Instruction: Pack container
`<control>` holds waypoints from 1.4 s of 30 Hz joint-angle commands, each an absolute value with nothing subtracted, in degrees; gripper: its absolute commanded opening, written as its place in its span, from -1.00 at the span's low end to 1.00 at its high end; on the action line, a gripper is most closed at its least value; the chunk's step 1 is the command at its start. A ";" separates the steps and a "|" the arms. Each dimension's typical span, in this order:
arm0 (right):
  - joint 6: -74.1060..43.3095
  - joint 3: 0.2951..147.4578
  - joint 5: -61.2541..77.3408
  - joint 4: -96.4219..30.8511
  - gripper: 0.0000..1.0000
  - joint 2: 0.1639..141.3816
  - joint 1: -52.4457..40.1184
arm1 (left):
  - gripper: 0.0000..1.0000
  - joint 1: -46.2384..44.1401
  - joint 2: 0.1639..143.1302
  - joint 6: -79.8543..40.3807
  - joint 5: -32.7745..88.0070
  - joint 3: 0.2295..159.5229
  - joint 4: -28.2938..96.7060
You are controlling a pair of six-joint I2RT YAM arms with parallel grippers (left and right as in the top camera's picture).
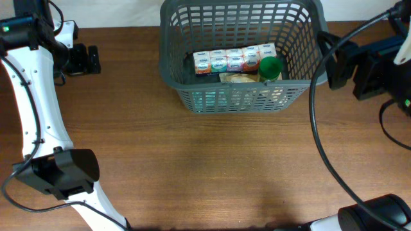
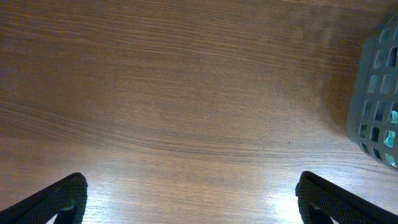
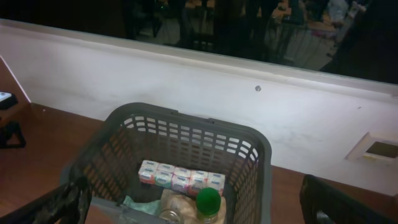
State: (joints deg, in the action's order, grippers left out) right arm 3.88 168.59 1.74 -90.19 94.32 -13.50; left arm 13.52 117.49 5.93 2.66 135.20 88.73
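The container, a dark grey lattice basket [image 1: 169, 58], stands at the back middle of the table. Inside lie a row of small white cartons [image 1: 235, 59], a green-lidded jar [image 1: 270, 67] and a tan bag [image 1: 239, 78]. My left gripper [image 1: 90, 59] is open and empty at the far left, over bare wood [image 2: 193, 205]; the basket's corner [image 2: 373, 112] shows at its right. My right gripper [image 1: 329, 61] is open and empty just right of the basket. In the right wrist view its fingers [image 3: 196, 208] frame the basket [image 3: 261, 149], cartons [image 3: 181, 178] and jar [image 3: 208, 202].
A white wall [image 3: 205, 81] runs behind the table's back edge. Black cables [image 1: 318, 122] loop from the right arm over the right side of the table. The left arm's base [image 1: 61, 173] sits at the front left.
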 commanded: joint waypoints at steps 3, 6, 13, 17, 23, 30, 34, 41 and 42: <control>4.10 168.77 0.45 -97.32 0.98 94.37 -13.47 | 0.98 13.63 117.40 5.19 3.27 134.98 88.75; 4.21 168.77 -0.34 -95.44 0.98 92.07 -13.28 | 0.98 13.63 117.40 5.19 3.27 134.98 88.77; 4.10 152.83 2.76 -78.02 0.98 75.00 -2.42 | 0.99 13.63 117.40 5.19 3.27 134.98 88.75; 4.08 130.32 3.03 -71.05 0.98 59.72 3.16 | 0.98 13.63 117.40 5.19 3.27 134.98 88.75; 4.08 87.15 3.88 -57.84 0.98 32.99 7.44 | 0.98 13.63 117.40 5.19 3.27 134.98 88.75; 4.05 43.97 9.39 -43.35 0.98 11.38 9.61 | 0.98 13.63 117.40 5.19 3.27 134.98 88.75; 4.05 26.09 14.20 -35.27 0.98 1.37 9.61 | 0.99 13.63 117.40 5.19 3.27 134.98 88.77; 4.05 11.66 16.12 -25.82 0.98 0.21 9.72 | 0.98 13.63 117.40 5.19 3.27 134.98 88.75; 4.05 10.37 16.12 -25.69 0.98 0.21 9.72 | 0.98 13.63 117.40 5.19 3.27 134.98 88.75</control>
